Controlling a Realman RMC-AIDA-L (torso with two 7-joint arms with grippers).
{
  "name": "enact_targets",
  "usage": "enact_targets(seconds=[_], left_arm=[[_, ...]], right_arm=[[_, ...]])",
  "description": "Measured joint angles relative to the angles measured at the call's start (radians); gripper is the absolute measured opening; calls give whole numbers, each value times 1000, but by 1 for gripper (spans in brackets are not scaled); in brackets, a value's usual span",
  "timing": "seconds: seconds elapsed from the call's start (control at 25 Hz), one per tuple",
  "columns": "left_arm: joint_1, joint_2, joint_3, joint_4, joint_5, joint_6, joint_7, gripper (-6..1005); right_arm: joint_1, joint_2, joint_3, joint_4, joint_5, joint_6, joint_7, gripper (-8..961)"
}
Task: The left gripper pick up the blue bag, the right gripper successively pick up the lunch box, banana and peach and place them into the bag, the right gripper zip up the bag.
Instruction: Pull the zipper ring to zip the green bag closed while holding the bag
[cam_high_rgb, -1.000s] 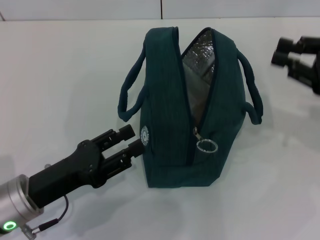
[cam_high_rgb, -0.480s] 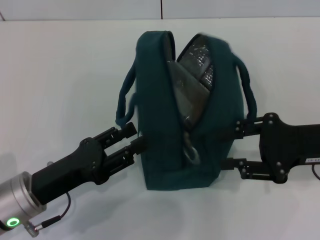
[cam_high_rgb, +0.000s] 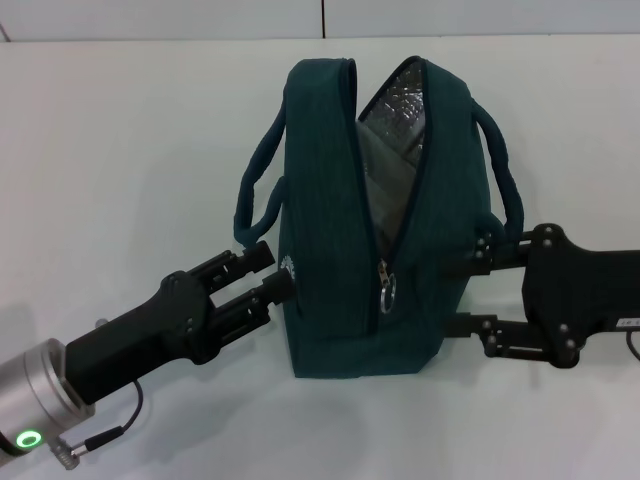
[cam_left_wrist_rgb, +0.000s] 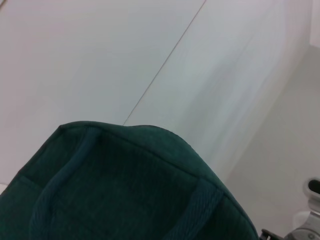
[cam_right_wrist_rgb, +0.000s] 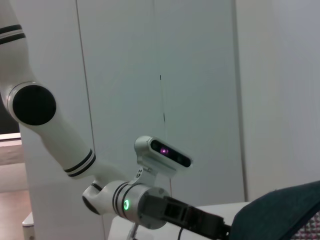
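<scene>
Dark teal fabric bag (cam_high_rgb: 340, 250) stands centre frame, unzipped, foil lining showing, contents hidden; black left gripper (cam_high_rgb: 272, 273) and right gripper (cam_high_rgb: 468, 290) part open against its sides.

Work surface (cam_high_rgb: 150, 150): plain white, matt, evenly lit, soft shadows only. Far edge, toward 12 o'clock in the head view, meets a pale wall (cam_high_rgb: 450, 18) divided by one thin vertical seam (cam_high_rgb: 322, 18). Right wrist view shows light grey wall panels (cam_right_wrist_rgb: 200, 75) with vertical joints.
</scene>
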Motion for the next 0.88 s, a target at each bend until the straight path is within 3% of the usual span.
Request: enact_targets(seconds=[0.88], left_arm=[[-19, 0, 0, 0, 1, 0, 0, 644]], right_arm=[[15, 11, -153, 63, 53, 221, -10, 451]])
